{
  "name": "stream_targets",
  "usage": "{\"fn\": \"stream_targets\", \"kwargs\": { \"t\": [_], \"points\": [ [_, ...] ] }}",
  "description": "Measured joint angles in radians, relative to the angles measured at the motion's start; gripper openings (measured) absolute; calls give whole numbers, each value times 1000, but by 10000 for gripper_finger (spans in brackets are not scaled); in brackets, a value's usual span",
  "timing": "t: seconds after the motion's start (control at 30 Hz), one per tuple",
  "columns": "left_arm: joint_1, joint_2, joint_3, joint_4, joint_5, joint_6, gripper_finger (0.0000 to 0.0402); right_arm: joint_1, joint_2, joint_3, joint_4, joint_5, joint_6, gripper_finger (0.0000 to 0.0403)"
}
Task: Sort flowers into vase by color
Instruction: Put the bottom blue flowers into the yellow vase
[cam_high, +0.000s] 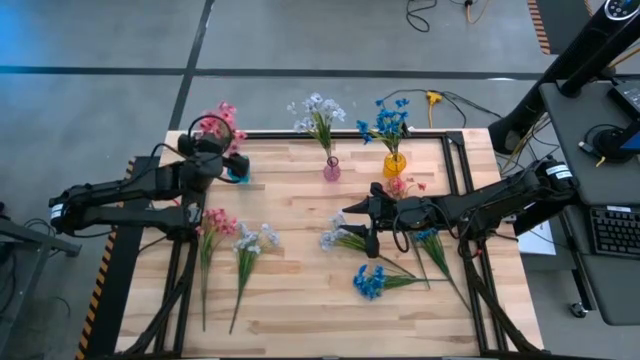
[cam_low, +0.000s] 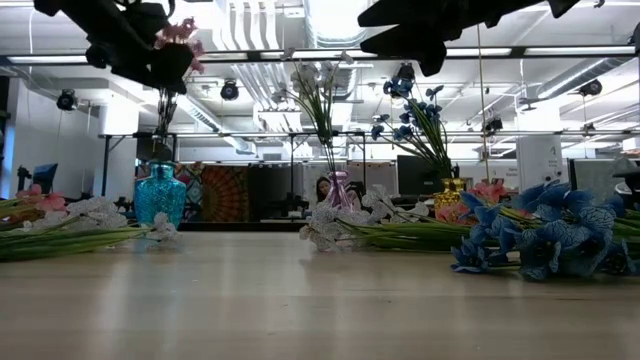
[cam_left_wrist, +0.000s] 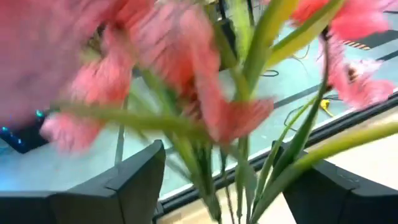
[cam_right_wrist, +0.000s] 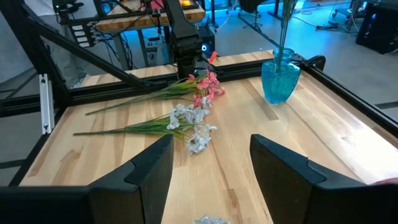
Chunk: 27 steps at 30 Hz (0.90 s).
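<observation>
At the bench's far left corner, the left gripper (cam_high: 232, 150) hovers over the teal vase (cam_low: 160, 194), jaws apart around the pink spray (cam_left_wrist: 205, 93). Right gripper (cam_high: 352, 222) waits mid-bench, jaws apart, empty.

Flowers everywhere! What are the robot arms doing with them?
They are sorting flowers into vases by colour. The left gripper is above the teal vase with a pink spray whose stem is in the vase; its fingers stand open around the stems. White flowers are in the pink vase and blue ones in the yellow vase. The right gripper hovers open over the table, where more sprays lie.
</observation>
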Motion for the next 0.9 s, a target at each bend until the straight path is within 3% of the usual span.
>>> {"fn": "stream_targets", "kwargs": {
  "t": [0.37, 0.7, 0.9],
  "points": [
    [0, 0, 0, -196, 126, -185, 327, 0, 0, 0, 0, -1, -1, 206],
    [0, -5, 0, -218, 325, -233, 327, 0, 0, 0, -23, -2, 7, 206],
    [-31, -10, 0, -321, 412, -407, 327, 0, -9, 0, -90, -4, 46, 206]
  ]
}}
